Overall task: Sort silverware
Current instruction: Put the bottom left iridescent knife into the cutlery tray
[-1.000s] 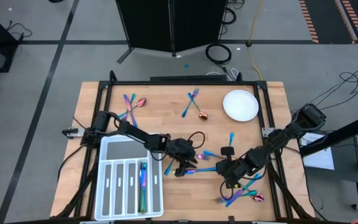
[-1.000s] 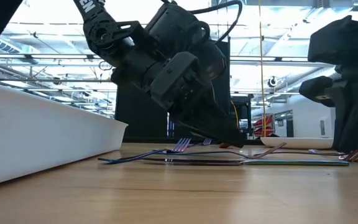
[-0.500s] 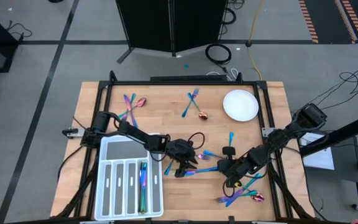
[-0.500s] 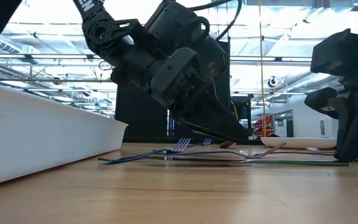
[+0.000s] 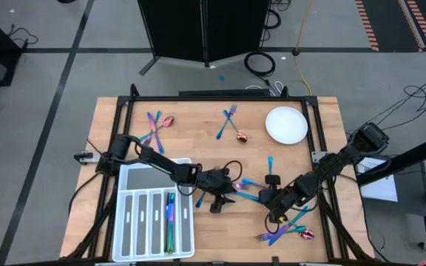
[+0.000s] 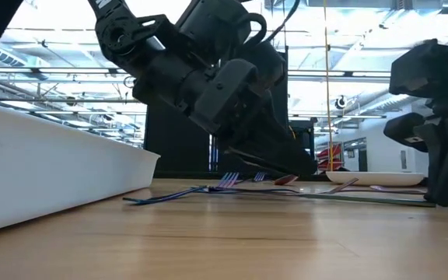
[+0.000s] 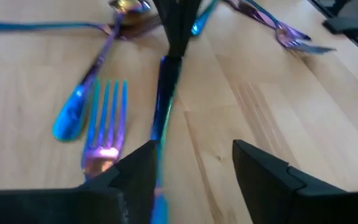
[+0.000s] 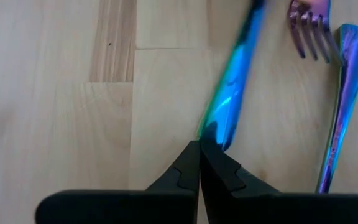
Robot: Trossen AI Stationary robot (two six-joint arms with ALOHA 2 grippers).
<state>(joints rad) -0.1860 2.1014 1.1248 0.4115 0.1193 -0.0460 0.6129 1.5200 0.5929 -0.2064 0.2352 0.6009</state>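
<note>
Your left gripper (image 5: 226,193) sits mid-table just right of the tray (image 5: 128,222), fingers (image 7: 260,174) about half open with nothing pinched between them. In the left wrist view a knife (image 7: 163,93) lies flat on the wood, running in beside the one finger, with a fork (image 7: 104,124) and a spoon (image 7: 79,106) right next to it.

Your right gripper (image 5: 268,199) is close by, to the right of the left one, fingers (image 8: 188,171) pressed fully together. Their tips sit right at the end of a teal handle (image 8: 232,93); you can't tell from that view if it's actually gripped or just touched.

The silverware is scattered: a cluster between the two grippers (image 5: 246,185), a pile near the front right edge (image 5: 287,233), a few by the back left (image 5: 156,125), a few more beside the plate (image 5: 285,124), and some already in the tray's second slot (image 5: 170,218) from the right.
</note>
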